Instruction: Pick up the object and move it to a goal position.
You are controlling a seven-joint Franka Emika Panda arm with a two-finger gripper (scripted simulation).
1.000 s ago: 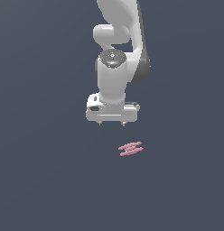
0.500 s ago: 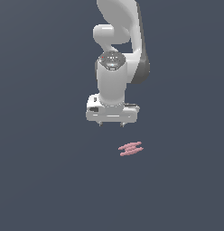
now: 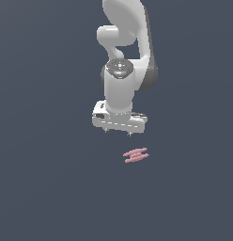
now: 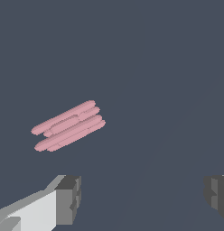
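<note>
- While the object (image 3: 136, 155) lies flat and untouched, nothing is done yet.
- The tool (image 3: 118, 132) hangs above it, released, holding nothing.
- Grasp and transport remain.

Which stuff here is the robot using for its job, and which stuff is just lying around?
For the job:
- small flat pink thing made of thin parallel rounded bars, lying on the floor
- robot's white gripper, open, not touching it

Just lying about:
- nothing else shows, only the plain dark grey floor
</note>
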